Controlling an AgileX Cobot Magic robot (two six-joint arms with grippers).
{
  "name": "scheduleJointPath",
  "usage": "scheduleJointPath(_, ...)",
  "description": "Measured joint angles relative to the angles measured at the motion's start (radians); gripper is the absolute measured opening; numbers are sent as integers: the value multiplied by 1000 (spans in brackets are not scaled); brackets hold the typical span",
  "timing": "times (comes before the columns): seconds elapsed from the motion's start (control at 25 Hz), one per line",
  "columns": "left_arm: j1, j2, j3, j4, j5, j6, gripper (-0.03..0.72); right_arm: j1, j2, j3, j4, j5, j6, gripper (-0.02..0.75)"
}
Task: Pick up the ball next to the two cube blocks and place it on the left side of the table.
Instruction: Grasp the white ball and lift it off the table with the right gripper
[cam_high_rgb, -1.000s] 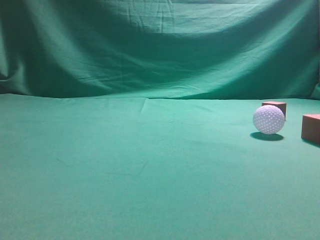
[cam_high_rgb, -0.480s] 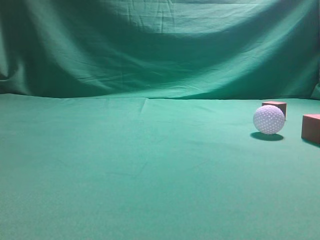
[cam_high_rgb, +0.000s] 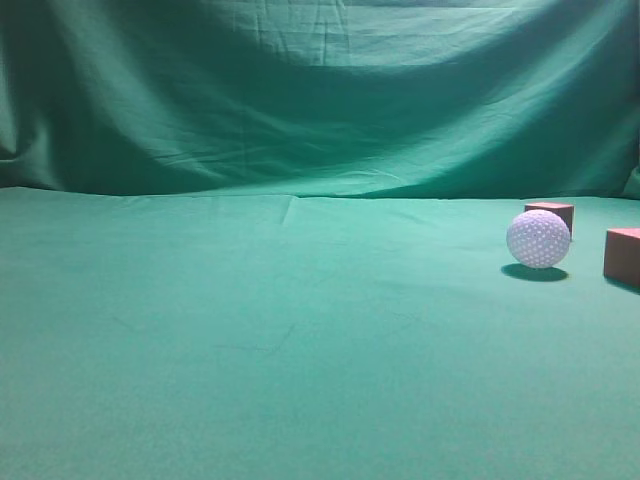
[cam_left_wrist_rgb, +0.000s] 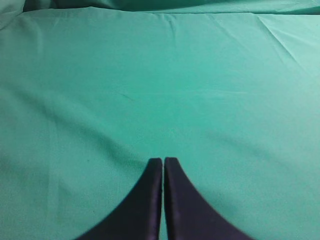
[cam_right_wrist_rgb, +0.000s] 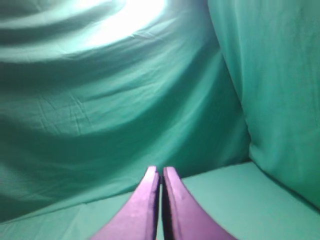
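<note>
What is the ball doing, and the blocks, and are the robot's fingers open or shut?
Ball: resting on the green table, not held.
Far cube block: sitting flat behind the ball.
Near cube block: sitting flat to the ball's right, apart from it.
Left gripper: fingers shut, empty.
Right gripper: fingers shut, empty.

Wrinkled green cloth backdrop (cam_high_rgb: 320, 100) hangs in folds, unevenly lit.

The ball (cam_high_rgb: 538, 239) hides part of one cube block (cam_high_rgb: 552, 213); another (cam_high_rgb: 622, 256) is edge-cropped.
</note>
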Motion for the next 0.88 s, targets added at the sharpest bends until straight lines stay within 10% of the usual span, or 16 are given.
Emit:
scheduleJointPath(0.4,0,0,0,0,0,0,0,0,413,-515,-46,625,-118,0)
scheduleJointPath(0.88,0,0,0,0,0,0,0,209,941,-720,-44,911,-342,0)
